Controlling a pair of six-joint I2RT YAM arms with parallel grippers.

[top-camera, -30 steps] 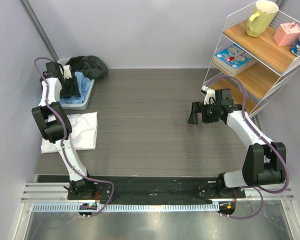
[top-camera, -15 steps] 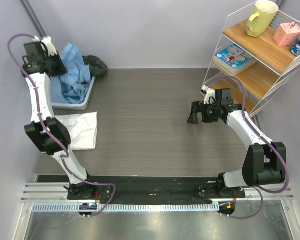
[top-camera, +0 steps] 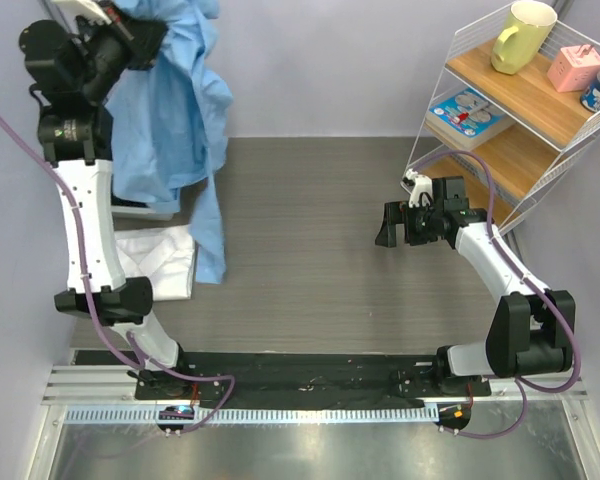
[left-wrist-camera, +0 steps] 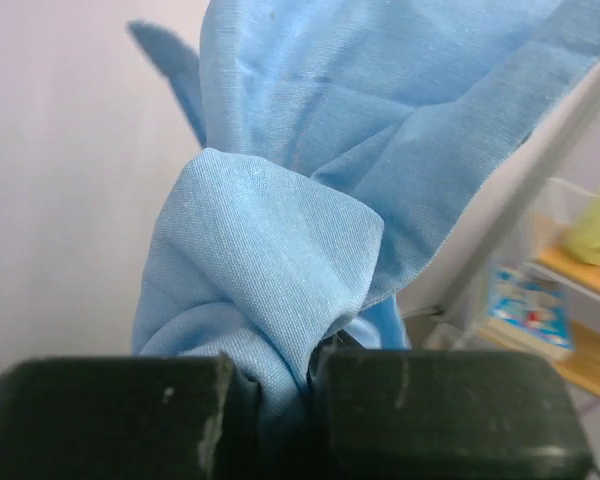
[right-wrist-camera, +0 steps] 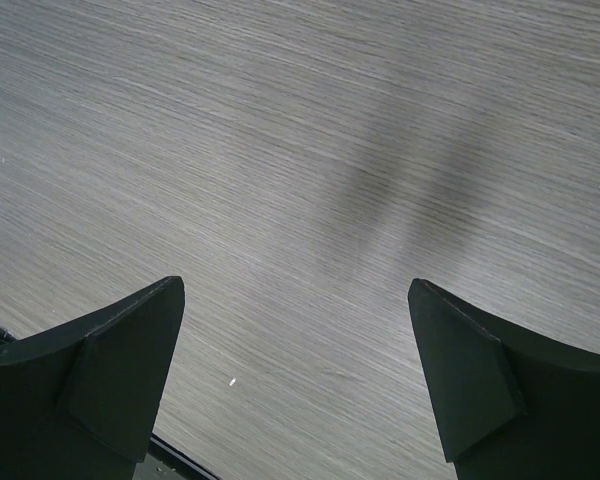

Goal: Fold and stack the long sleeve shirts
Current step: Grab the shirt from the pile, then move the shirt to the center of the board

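Observation:
My left gripper [top-camera: 145,35] is raised high at the far left and shut on the light blue shirt [top-camera: 170,110], which hangs down from it, one long part reaching the table. In the left wrist view the blue cloth [left-wrist-camera: 280,260] is pinched between my fingers [left-wrist-camera: 430,410]. The white shirt [top-camera: 160,262] lies folded flat on the table at the left, its far edge partly behind the hanging blue cloth. My right gripper [top-camera: 392,235] is open and empty above the bare table at the right; its wrist view shows only wood grain between the fingers [right-wrist-camera: 110,370].
A grey bin [top-camera: 145,210] stands at the far left, mostly hidden behind the blue shirt. A wire shelf rack [top-camera: 520,110] with a yellow mug, a pink box, a jar and a book stands at the far right, close to my right arm.
My left gripper has lifted the blue shirt up out of the bin, from bin level to high in the air, so it now hangs free. The right arm has not moved.

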